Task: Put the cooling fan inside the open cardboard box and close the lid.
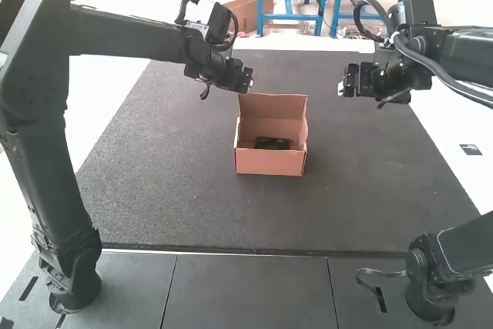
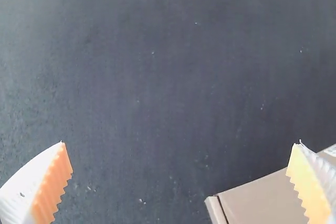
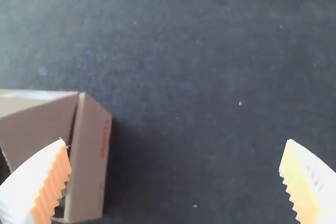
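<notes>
An open cardboard box (image 1: 270, 148) stands in the middle of the dark mat, its lid (image 1: 272, 105) upright at the back. A black cooling fan (image 1: 272, 143) lies inside it. My left gripper (image 1: 240, 79) hovers just above the lid's left back corner, open and holding nothing; its wrist view shows a corner of the lid (image 2: 262, 200) between orange-padded fingers (image 2: 50, 190). My right gripper (image 1: 348, 81) hangs open to the right of the box and behind it, also holding nothing. Its wrist view catches the box's side (image 3: 86, 156) by one finger (image 3: 44, 184).
The dark mat (image 1: 154, 159) lies around the box on all sides. A small black label (image 1: 471, 149) lies on the white table right of the mat. The arm bases stand at the near corners.
</notes>
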### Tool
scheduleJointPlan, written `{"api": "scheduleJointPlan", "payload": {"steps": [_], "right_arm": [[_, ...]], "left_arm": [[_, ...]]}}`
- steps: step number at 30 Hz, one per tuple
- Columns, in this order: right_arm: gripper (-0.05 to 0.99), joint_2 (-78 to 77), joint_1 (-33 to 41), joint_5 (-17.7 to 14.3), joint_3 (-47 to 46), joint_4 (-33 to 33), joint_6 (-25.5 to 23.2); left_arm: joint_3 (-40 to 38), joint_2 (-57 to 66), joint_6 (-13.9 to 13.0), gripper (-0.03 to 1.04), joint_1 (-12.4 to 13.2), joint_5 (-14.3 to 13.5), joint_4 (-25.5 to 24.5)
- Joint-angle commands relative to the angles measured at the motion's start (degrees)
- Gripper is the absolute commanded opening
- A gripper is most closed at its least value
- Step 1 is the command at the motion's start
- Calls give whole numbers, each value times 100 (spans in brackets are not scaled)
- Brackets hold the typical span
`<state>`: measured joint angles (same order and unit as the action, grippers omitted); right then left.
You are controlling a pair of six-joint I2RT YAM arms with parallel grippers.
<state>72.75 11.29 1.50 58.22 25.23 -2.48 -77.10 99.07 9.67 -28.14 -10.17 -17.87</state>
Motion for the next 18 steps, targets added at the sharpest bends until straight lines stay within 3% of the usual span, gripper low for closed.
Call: {"api": "scheduleJointPlan", "payload": {"steps": [1,7,18], "right_arm": [[91,11,-127,193,173,148,64],[91,11,-127,527,155,403,64],[91,143,-127,624,164,412,64]], "left_arm": [[-156,34,-53,97,-7,130,-41],[-156,78,-27,97,-7,218,-243],[-130,113,-115,97,-16,367,-534]]}}
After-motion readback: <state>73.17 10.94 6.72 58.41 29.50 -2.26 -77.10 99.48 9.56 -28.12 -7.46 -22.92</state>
